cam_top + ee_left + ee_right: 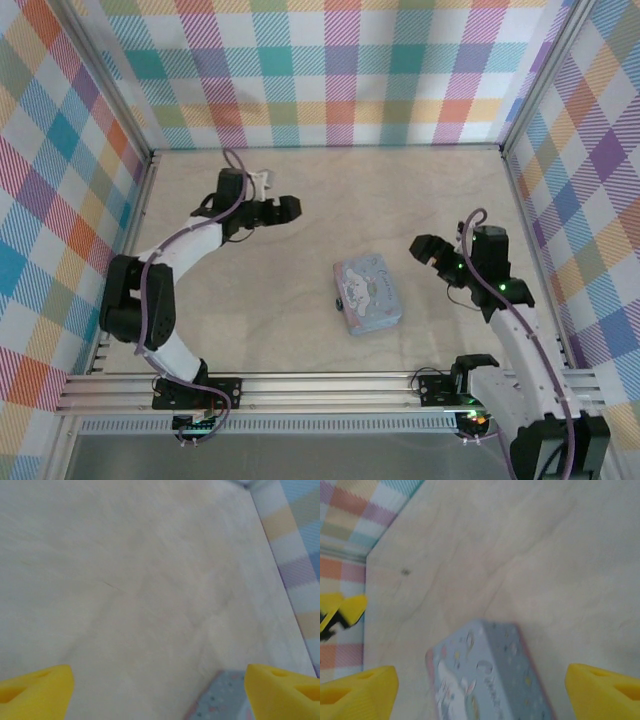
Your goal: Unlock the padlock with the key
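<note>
The padlock (340,302) lies on the table (250,330) touching the left side of the tin (367,293), a tiny dark thing tucked so close that the tin would probably hamper a sideways reach. I cannot make out the key. The left tool (288,207) hovers well off to the tin's far left, fingers spread wide over bare table. The right tool (432,252) hangs just right of the tin, equally spread and aimed across it. Neither holds anything, seemingly because the key must be found first.
</note>
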Available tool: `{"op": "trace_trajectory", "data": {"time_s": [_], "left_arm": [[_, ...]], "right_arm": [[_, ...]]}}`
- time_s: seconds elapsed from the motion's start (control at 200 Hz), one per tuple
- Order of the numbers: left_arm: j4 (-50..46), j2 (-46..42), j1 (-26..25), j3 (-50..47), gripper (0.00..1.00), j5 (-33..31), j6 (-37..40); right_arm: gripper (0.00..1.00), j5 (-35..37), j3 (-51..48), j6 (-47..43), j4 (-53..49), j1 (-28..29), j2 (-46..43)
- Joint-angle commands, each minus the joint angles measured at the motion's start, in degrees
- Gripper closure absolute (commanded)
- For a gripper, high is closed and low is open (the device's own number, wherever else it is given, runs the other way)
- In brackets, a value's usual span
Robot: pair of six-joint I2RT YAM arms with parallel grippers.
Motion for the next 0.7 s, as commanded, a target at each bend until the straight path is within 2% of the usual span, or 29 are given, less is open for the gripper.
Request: {"op": "trace_trajectory", "data": {"time_s": [0.0,0.185,0.385,0.545,0.695], "left_arm": [[-6.06,3.06,-4.47,4.27,0.13,3.78,2.9],[-8.52,7.85,-9.59,8.06,0.14,5.09,5.52],[-12.22,10.93,-12.11,11.06,0.16,7.95,8.12],[-15.27,14.48,-13.95,13.95,0.23,11.68,10.26],[-16.74,17.53,-15.43,15.8,0.29,15.78,10.72]], "right_arm": [[0.15,-4.95,-2.51,3.89,-11.62,2.34,-1.51],[0.18,-4.36,-2.47,4.62,-19.81,8.61,-1.5],[0.21,-7.51,-3.31,7.03,-21.92,15.24,-0.79],[0.22,-11.64,-8.28,12.6,-12.37,19.46,-0.3],[0.23,-10.13,-9.51,16.07,-5.07,20.69,1.55]]}}
